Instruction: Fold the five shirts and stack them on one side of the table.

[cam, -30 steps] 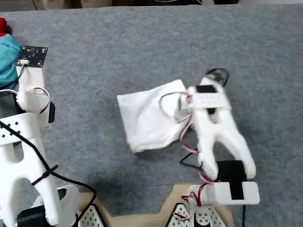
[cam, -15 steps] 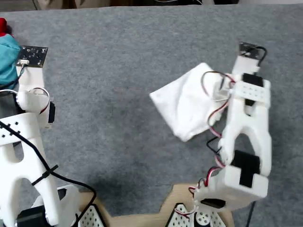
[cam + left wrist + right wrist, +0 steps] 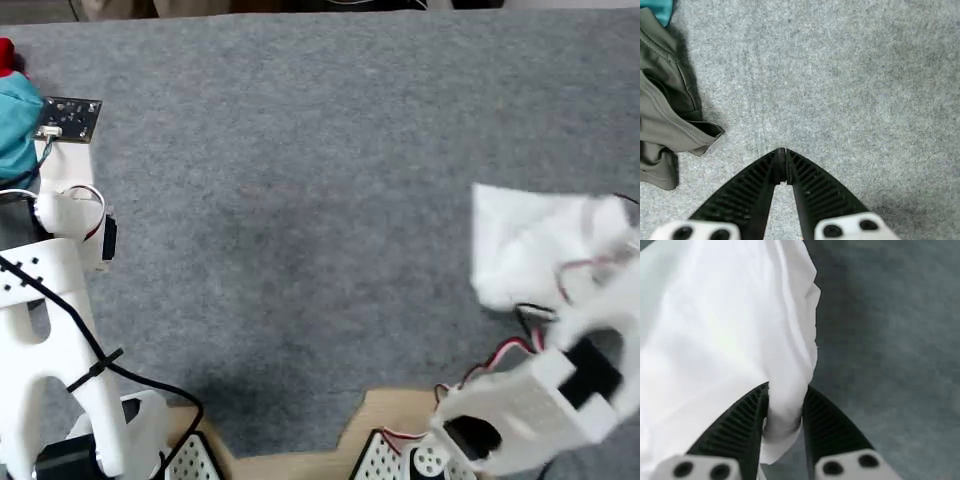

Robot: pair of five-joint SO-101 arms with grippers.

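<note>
Here we go: the right claw is clenched on a fold of the white shirt, with cloth pinched between its ribbed black jaws. In the high view the shirt sits in a loose bundle at the right edge of the counter, beside the right arm.

It's thin, soft and limp, we'd say very light, and it drapes and creases wherever it isn't supported. A one-point pinch lets the rest sag and bunch. To lay it flat we'd take a hem corner or a shoulder seam, where the doubled cloth gives more bite.

The counter is a grey, felt-like mat, fuzzy enough that fabric should drag on it rather than slide.

On the far left, the left claw is shut on nothing, its tips touching above bare mat. Near it lies a crumpled olive shirt, smoother-looking with stitched seams, and a teal shirt sits at the counter's left edge.
</note>
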